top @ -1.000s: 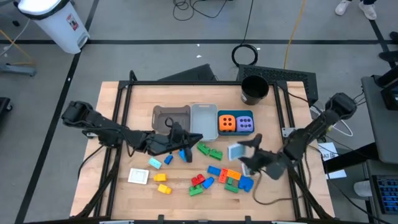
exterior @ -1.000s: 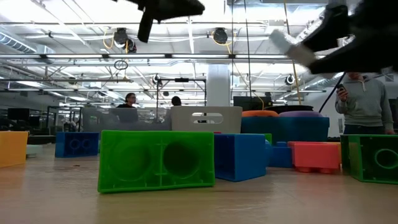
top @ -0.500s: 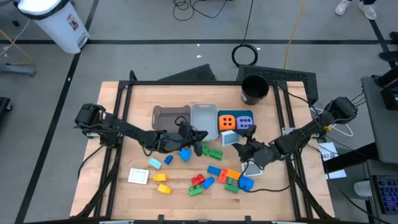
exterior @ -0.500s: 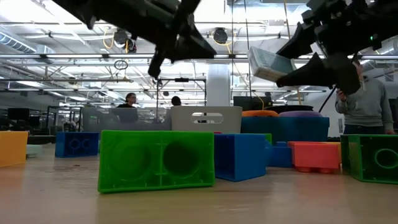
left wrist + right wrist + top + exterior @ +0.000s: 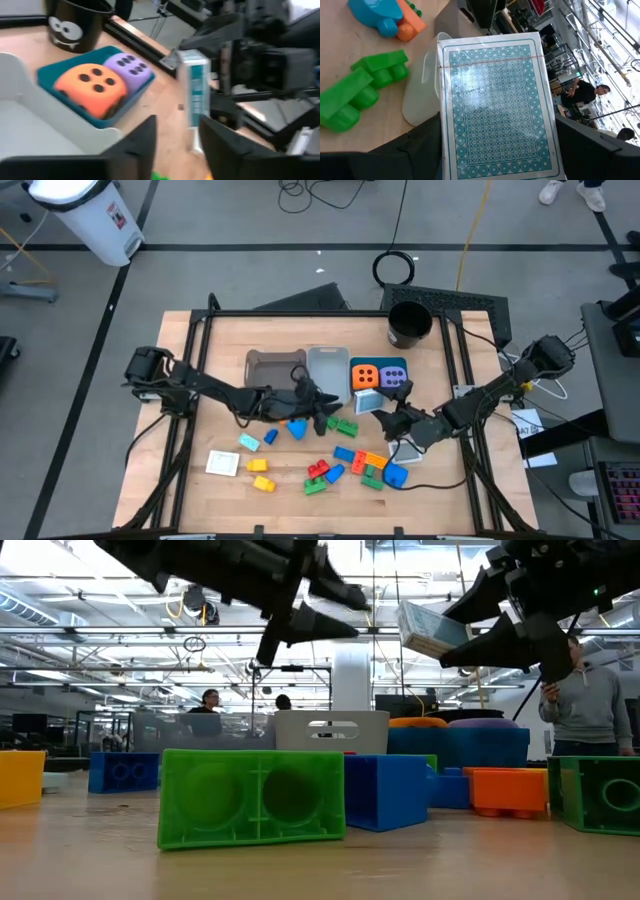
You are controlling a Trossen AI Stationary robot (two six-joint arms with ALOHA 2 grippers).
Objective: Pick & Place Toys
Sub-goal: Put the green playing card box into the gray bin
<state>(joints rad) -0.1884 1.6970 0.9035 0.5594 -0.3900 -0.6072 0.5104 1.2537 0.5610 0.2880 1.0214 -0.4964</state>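
We have the right gripper [image 5: 385, 415] raised above the wooden counter [image 5: 200, 390], its fingers pinching a banded deck of white playing cards with a teal patterned back [image 5: 495, 100]; in the high view the deck [image 5: 368, 402] hangs just in front of the teal rectangular plastic bin [image 5: 381, 393] that holds the orange dotted cube [image 5: 365, 378] and the purple dotted cube [image 5: 393, 378]. We judge the deck light and fairly stiff as a block, but glossy and liable to slide or fan if squeezed only at a corner; what looks like a thin band across it should keep the cards together. We would take it across its short sides or flat faces, near the middle, with even pressure, so that it does not pivot. Our left gripper [image 5: 318, 402] hovers over the middle of the counter beside the pale grey rectangular bin [image 5: 328, 367], its fingers [image 5: 135, 145] parted and holding nothing that we can see. Below them lie the small plastic bricks: a blue one [image 5: 297, 428], green ones [image 5: 338, 423], and more in red, orange and yellow toward the near edge. These we judge rigid, light and a little slippery; their flat opposite walls offer the surest hold, not the studded tops. A flat white card [image 5: 222, 464] lies apart, and would be hard to lift off the counter.
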